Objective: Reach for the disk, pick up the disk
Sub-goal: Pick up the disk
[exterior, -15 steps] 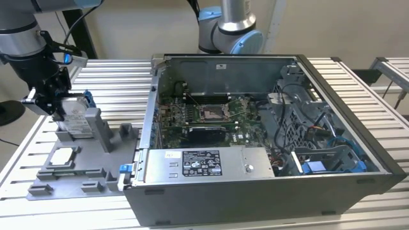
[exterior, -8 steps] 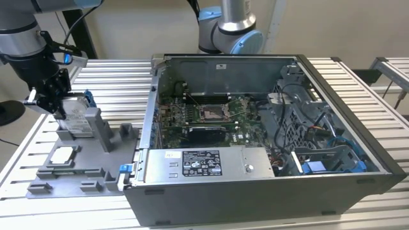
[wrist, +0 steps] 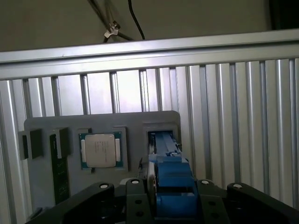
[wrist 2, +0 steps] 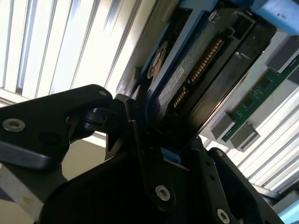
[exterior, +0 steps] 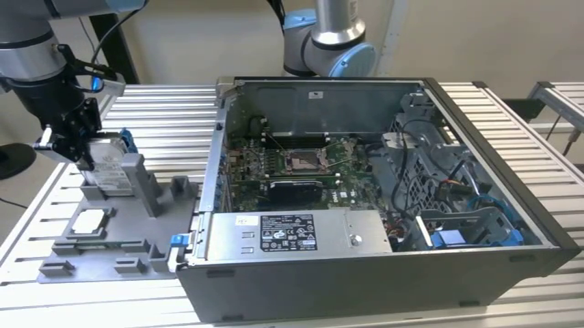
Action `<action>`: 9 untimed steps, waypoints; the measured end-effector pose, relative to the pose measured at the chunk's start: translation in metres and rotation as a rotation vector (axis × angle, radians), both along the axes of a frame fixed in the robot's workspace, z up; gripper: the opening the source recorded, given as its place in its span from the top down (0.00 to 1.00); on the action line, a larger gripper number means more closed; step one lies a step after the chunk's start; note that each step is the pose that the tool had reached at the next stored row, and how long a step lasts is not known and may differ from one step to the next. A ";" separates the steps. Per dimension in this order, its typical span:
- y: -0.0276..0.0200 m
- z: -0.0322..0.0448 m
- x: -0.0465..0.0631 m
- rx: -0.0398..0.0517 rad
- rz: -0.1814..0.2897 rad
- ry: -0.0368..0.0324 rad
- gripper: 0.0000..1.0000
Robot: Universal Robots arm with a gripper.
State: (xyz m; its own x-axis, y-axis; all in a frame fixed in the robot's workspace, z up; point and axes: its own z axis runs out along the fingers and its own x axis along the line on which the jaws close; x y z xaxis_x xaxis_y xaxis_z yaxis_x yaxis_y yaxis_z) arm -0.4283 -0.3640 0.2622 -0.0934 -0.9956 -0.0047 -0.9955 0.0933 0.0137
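Over on the exterior view's left, the gripper is clamped on the disk, upright in the grey holder, white label unreadable. Rightward sits the open computer case, its black label illegible.

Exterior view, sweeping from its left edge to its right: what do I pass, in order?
the disk → small blue tab → labelled power supply → blue bracket
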 end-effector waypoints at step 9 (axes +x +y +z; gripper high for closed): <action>0.0000 -0.0008 0.000 0.0000 0.000 0.0000 1.00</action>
